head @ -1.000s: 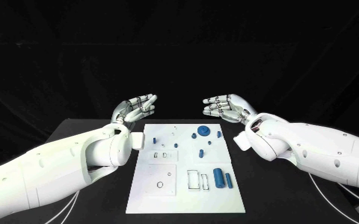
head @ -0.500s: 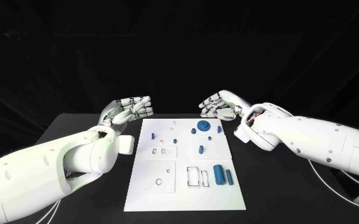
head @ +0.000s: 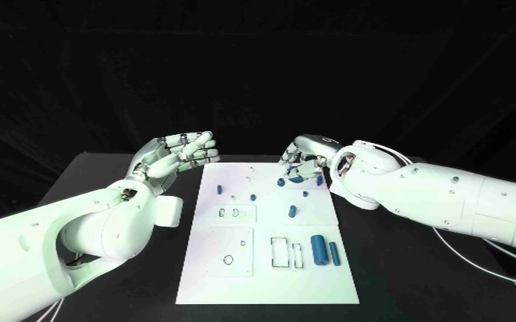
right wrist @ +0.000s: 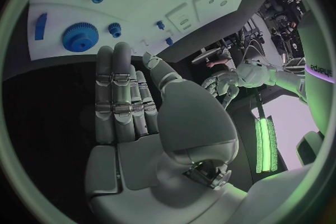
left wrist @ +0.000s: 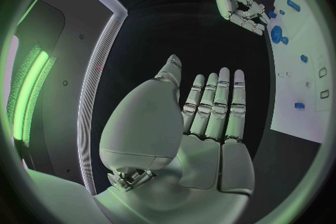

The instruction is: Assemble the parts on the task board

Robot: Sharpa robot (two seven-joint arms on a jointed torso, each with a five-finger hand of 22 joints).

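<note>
The white board (head: 265, 262) lies in the middle of the black counter (head: 398, 277), with its long side running away from the robot. On both sides of the board there is a bare strip of counter, and its near edge stops short of the near edge of the counter.

The left hand (head: 172, 156) is raised beside the far left corner of the board, off the board and above the counter. Its fingers are straight and close together, the palm is flat, and it holds nothing; the left wrist view (left wrist: 210, 117) shows this plainly.

The right hand (head: 304, 155) is over the far right corner of the board, just above the blue gear (head: 296, 179). I cannot tell if the fingertips touch the gear. In the right wrist view the hand (right wrist: 129, 106) has its fingers stretched out side by side with nothing in them, and the gear (right wrist: 79, 37) lies just beyond the fingertips.

The other blue parts are scattered on the board. A thick cylinder (head: 318, 247) and a thin bar (head: 335, 253) lie side by side near the right edge, in the near half. A short peg (head: 290, 210) stands about in the middle, and one small piece (head: 218, 188) lies near the far left edge. The near left part of the board has only outlined slots and a small ring (head: 228, 259).
</note>
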